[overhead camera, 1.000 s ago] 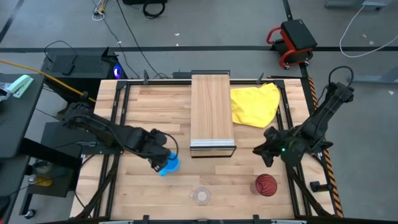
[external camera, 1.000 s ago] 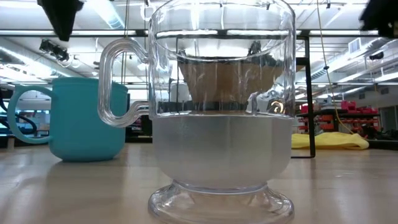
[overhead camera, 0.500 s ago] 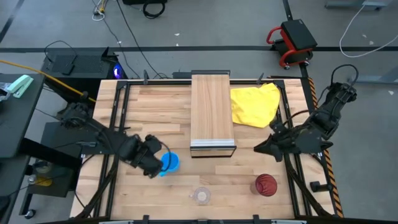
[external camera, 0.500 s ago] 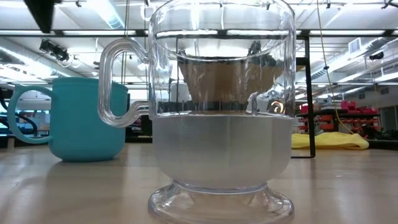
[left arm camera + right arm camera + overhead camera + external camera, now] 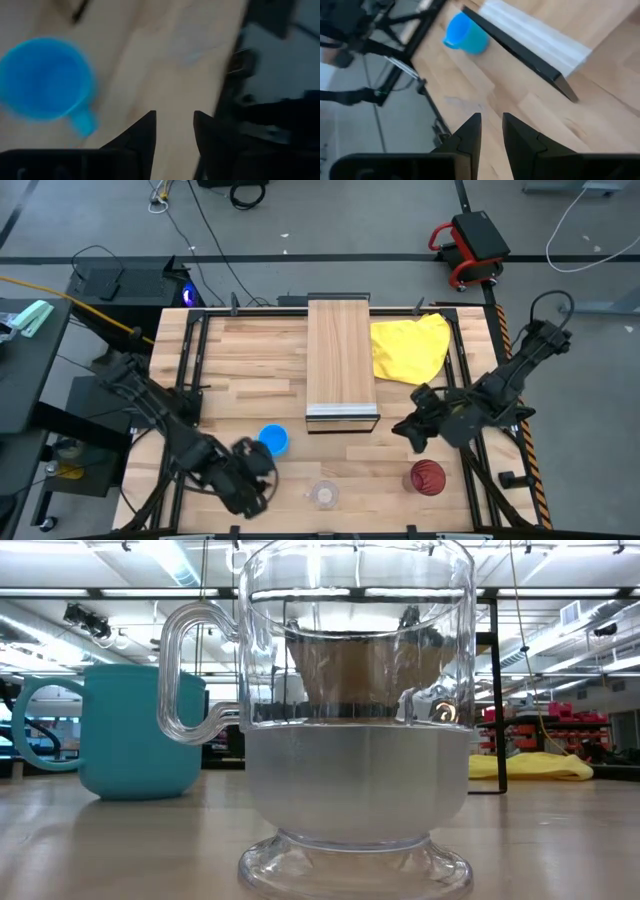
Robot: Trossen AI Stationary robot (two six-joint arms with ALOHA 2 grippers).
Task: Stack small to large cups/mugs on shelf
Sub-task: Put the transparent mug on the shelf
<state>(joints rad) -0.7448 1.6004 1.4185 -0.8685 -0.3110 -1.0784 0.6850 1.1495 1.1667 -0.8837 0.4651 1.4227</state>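
Note:
The bright blue mug (image 5: 273, 440) stands upright on the table, left of the shelf's near end; it also shows in the low view (image 5: 140, 730), left wrist view (image 5: 45, 77) and right wrist view (image 5: 465, 32). The small clear glass cup (image 5: 323, 494) (image 5: 355, 740) rests on its foot near the near edge. To its right stands the dark red tumbler (image 5: 427, 477). The light-wood shelf (image 5: 340, 365) (image 5: 535, 47) has nothing on it. My left gripper (image 5: 248, 480) (image 5: 172, 125) is open, near-left of the mug. My right gripper (image 5: 405, 430) (image 5: 491, 125) is slightly open, between shelf and tumbler.
A yellow cloth (image 5: 410, 348) (image 5: 530, 765) lies right of the shelf at the far right. Dark frame rails (image 5: 190, 380) run along the table's left and right sides. Bare wood shows between the mug, the glass cup and the tumbler.
My left gripper has drawn back from above the blue mug toward the table's near edge and a little right, leaving the low view. The mug has stayed where it was. My right gripper has shifted slightly toward the table's left.

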